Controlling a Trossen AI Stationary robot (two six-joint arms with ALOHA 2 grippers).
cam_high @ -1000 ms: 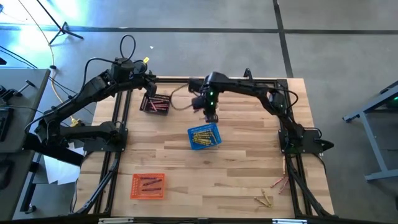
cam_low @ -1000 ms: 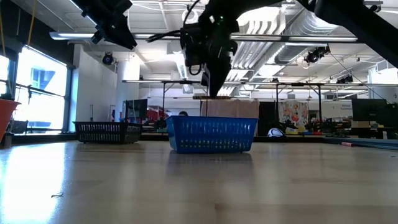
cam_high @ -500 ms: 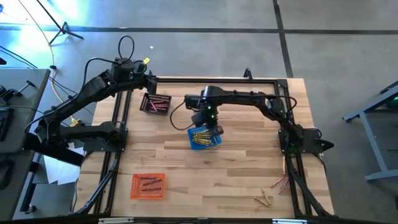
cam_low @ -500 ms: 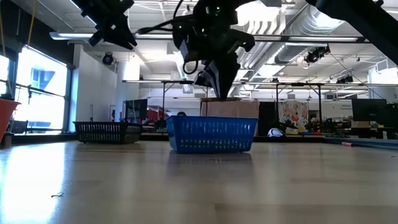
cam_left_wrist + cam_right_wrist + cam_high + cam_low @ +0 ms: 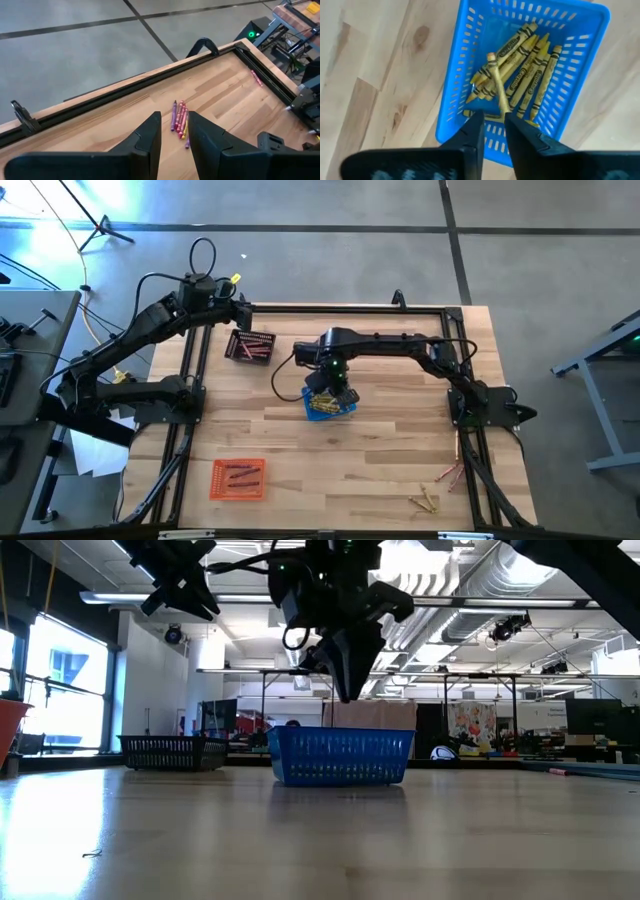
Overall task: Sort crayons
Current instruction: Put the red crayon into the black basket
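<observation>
Your left gripper (image 5: 172, 131) waits above the table's far left corner, near the black basket (image 5: 250, 346); its jaws stand slightly parted, gripping nothing. Your right gripper (image 5: 493, 126) hangs over the blue basket (image 5: 470, 75), jaws loosening, and a yellow crayon (image 5: 497, 87) is dropping onto the yellow pile. This looks like the release step. Next you'll likely lift clear and fetch the loose crayons (image 5: 428, 502) near the right front corner.
</observation>
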